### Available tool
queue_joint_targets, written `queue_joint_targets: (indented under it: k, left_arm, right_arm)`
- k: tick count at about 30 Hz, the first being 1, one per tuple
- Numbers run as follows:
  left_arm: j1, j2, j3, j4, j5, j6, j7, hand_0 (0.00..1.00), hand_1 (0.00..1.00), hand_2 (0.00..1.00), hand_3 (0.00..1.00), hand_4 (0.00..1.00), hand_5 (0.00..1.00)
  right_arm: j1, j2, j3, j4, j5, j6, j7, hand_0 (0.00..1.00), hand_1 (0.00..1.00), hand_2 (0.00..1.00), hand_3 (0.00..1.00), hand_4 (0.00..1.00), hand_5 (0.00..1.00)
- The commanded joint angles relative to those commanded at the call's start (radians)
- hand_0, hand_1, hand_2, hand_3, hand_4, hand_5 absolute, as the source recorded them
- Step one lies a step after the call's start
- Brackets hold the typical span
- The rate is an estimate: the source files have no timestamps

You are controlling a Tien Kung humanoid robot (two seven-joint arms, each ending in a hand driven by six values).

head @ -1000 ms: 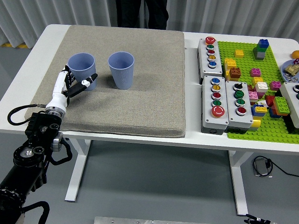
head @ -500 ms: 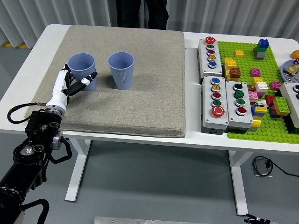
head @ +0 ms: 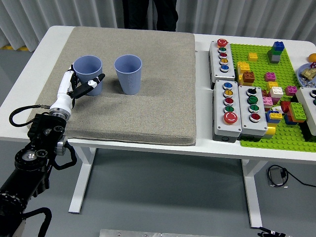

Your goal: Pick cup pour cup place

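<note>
We see the left robot hand (head: 79,85) reaching in from the lower left over a grey mat (head: 148,94) that covers about the left half of the white tabletop (head: 29,64). Its fingers are curled around the lower part of the left cup (head: 88,74), thumb on the near right side, other fingers at the cup's left side; the fingers look to be touching the cup wall, so we read it as a grasp, with the cup standing upright on the mat. A second cup (head: 128,73), the same pale blue and also upright, stands just to the right of the first, apart from it and from the hand. Both cups sit in the far left part of the mat. To the right of the mat lie three button boxes (head: 228,106), and beyond them a green baseplate (head: 276,98) carrying scattered coloured bricks (head: 276,51). At the far side of the tabletop a person (head: 149,12) in dark clothing stands, only legs showing, with no hands in view.
</note>
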Motion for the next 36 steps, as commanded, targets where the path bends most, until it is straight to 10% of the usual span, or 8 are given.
queue_joint_targets:
  k: [36]
  left_arm:
    - [-0.004,0.005,-0.001,0.037,-0.002,0.019,0.001,0.875,0.891,0.998,0.998,0.953,0.383]
  right_arm:
    - [0.007,0.000,-0.003,0.000,0.007,0.000,0.001,0.662,0.649,0.665,0.633,0.489,0.132]
